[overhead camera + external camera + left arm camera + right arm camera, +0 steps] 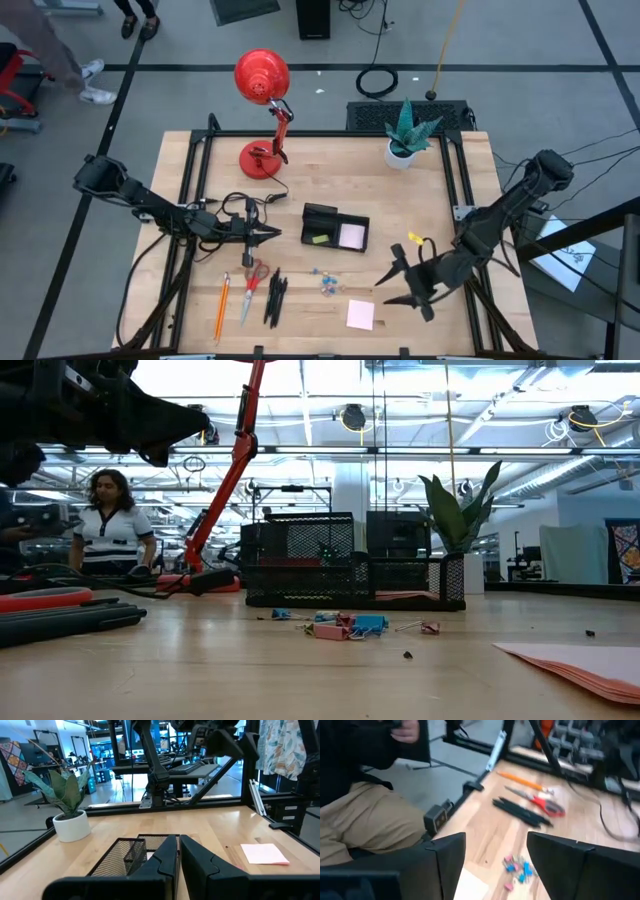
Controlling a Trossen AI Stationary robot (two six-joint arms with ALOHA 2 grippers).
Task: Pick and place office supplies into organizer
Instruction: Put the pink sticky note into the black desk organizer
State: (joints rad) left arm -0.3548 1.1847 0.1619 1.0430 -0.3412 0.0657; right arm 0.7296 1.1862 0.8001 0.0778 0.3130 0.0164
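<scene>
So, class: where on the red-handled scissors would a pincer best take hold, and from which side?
Probably the narrow blades just below the red handles of the scissors, coming straight down from above. They lie flat, lengthwise toward the table's front edge, with the orange pencils and black pens alongside, so fingers should close across the blades.

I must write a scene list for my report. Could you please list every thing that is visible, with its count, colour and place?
organizer: one, black, table centre, holding a yellow-green piece and a pale pad
sticky-note pad: one, pink, front edge, right of centre
clips: several, blue and pink, in front of the organizer
pens: a few, black, front left
scissors: one, red-handled, left of the pens
pencils: two, orange, left of the scissors
desk lamp: one, red, back left
plant: one, green, white pot, back right
left gripper: shut, above the scissors
right gripper: open, right of the clips
</scene>
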